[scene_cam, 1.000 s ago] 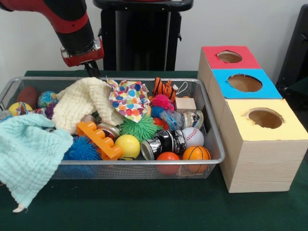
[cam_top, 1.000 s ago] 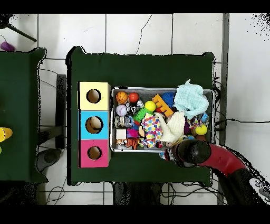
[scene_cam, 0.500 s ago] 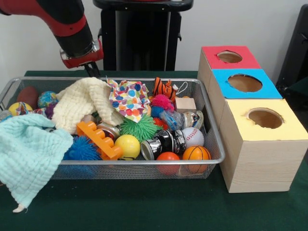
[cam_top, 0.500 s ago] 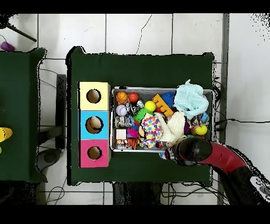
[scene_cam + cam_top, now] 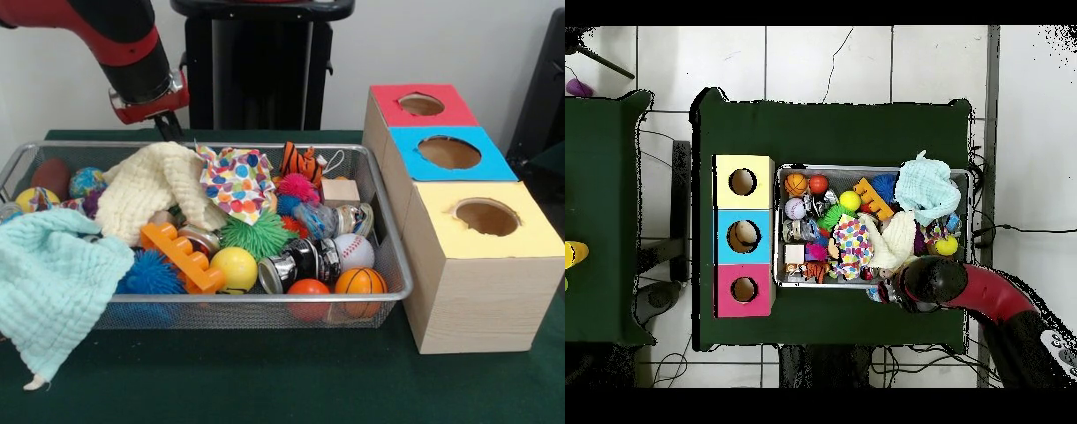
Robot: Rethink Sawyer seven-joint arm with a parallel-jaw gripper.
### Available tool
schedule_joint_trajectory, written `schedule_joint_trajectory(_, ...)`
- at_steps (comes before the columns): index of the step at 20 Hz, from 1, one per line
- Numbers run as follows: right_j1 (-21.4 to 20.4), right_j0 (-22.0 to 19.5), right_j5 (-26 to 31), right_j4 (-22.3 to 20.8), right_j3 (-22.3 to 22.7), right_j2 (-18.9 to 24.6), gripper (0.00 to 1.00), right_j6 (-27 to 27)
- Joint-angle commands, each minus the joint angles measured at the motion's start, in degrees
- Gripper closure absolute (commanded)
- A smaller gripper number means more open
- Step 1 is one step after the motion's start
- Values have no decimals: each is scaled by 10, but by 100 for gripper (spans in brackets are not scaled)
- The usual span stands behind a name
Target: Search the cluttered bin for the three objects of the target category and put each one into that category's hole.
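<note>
The red and black arm (image 5: 124, 49) reaches over the far left rim of the wire bin (image 5: 388, 256), and its pincer (image 5: 169, 129) shows only as dark tips behind the rim, so whether it is released or clenched cannot be told. It hangs just behind the cream cloth (image 5: 150, 190), apart from the clutter. The bin sits on the green worktop (image 5: 265, 380). Inside lie a baseball (image 5: 356, 251), a basketball (image 5: 360, 283), an orange ball (image 5: 308, 290), a yellow ball (image 5: 234, 268), a crushed can (image 5: 300, 261) and a polka-dot cloth (image 5: 237, 181). A mint cloth (image 5: 53, 283) drapes over the bin's left end. Beside the bin stand the red box (image 5: 419, 106), blue box (image 5: 448, 152) and yellow box (image 5: 485, 221), each with a round hole.
</note>
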Motion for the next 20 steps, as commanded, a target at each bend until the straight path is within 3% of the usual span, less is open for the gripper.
schedule_joint_trajectory(1,-72,12,46,-15,-82,75,100,-92)
schedule_joint_trajectory(6,-97,18,75,-19,-84,76,100,-94)
schedule_joint_trajectory(12,-86,-5,51,-6,-71,103,100,-101)
schedule_joint_trajectory(13,-85,-12,43,-4,-66,111,0,-104)
schedule_joint_trajectory(20,-74,9,80,-25,-88,90,0,-86)
